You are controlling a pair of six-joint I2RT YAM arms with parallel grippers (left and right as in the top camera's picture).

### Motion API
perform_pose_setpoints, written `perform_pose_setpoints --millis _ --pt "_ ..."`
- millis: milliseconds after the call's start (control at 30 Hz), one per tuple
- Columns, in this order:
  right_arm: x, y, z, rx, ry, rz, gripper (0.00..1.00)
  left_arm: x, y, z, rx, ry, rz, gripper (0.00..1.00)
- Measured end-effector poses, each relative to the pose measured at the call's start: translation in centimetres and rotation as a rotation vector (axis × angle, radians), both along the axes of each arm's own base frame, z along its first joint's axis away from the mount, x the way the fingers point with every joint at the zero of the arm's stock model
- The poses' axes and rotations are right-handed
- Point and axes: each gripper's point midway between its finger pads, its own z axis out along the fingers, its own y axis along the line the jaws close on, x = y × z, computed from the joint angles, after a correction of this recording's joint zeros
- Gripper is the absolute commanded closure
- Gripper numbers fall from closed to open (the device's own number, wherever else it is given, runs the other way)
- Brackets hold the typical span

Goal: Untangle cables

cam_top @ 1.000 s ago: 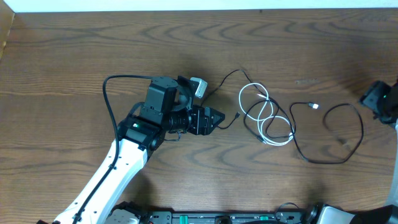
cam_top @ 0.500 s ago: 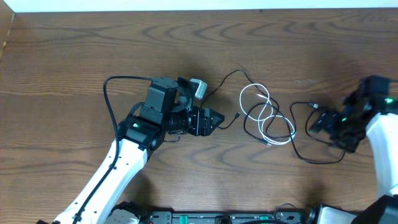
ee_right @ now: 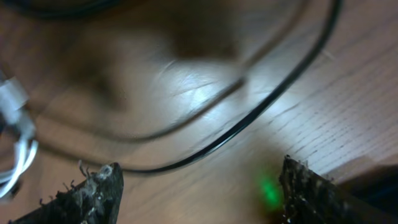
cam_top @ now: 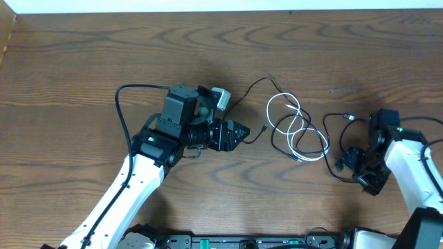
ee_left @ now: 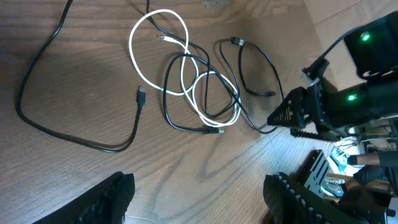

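As its jaws gape, right end effector (ee_right: 200, 169) overhangs black cable (ee_right: 249, 122).

cables (cam_top: 297, 131) on table (cam_top: 83, 55), centre | left gripper (cam_top: 244, 131) just left of them; right gripper (cam_top: 344, 162) over their right part

**Lost to blur, edges and cover**

From the right wrist, little sharp: just one strand of black cable (ee_right: 249, 118) over the blurred tabletop (ee_right: 186, 81), plus a sliver of white cable (ee_right: 13, 124) cut by the left edge. Cannot sort upper strand from lower there. Shows only the ragged tips of the right gripper (ee_right: 199, 177), clipped at the bottom edge.

From overhead, cannot follow the black loop near the tabletop's right edge under the right arm (cam_top: 408, 159). Loses that arm at the right and bottom edges, and the left arm (cam_top: 131, 187) at the bottom.

From the left wrist, shows only the tips of the left gripper (ee_left: 199, 186). Cannot identify the plug (ee_left: 142, 96): too small. Loses a black strand past the top edge.
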Motion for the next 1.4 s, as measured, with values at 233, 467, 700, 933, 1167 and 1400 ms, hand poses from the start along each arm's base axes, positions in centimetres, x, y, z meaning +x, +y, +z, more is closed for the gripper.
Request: perform_pose_setpoints --millis 233,467,700,933,1167,1400 --pt "-1.3 -0.6 -2.4 -0.072 0.008 -0.238 0.21 0.0 0.0 0.0 0.0 0.0 0.0 0.29" --pt "0.9 -1.0 -3.5 -0.079 -0.141 -0.344 0.93 0.0 0.0 0.0 0.0 0.0 0.0 0.29" --pt "2.3 -1.0 -3.4 -0.068 -0.206 -0.351 0.99 0.0 0.0 0.0 0.0 0.0 0.0 0.29" --pt "5.0 0.5 -1.4 0.04 -0.268 -0.132 0.99 0.0 0.0 0.0 0.0 0.0 0.0 0.29" --pt "13.9 1.3 13.0 0.146 -0.574 0.175 0.99 0.0 0.0 0.0 0.0 -0.001 0.001 0.29" --pt "18.2 1.4 27.2 0.052 -0.922 0.38 0.99 0.0 0.0 0.0 0.0 0.001 0.0 0.29"
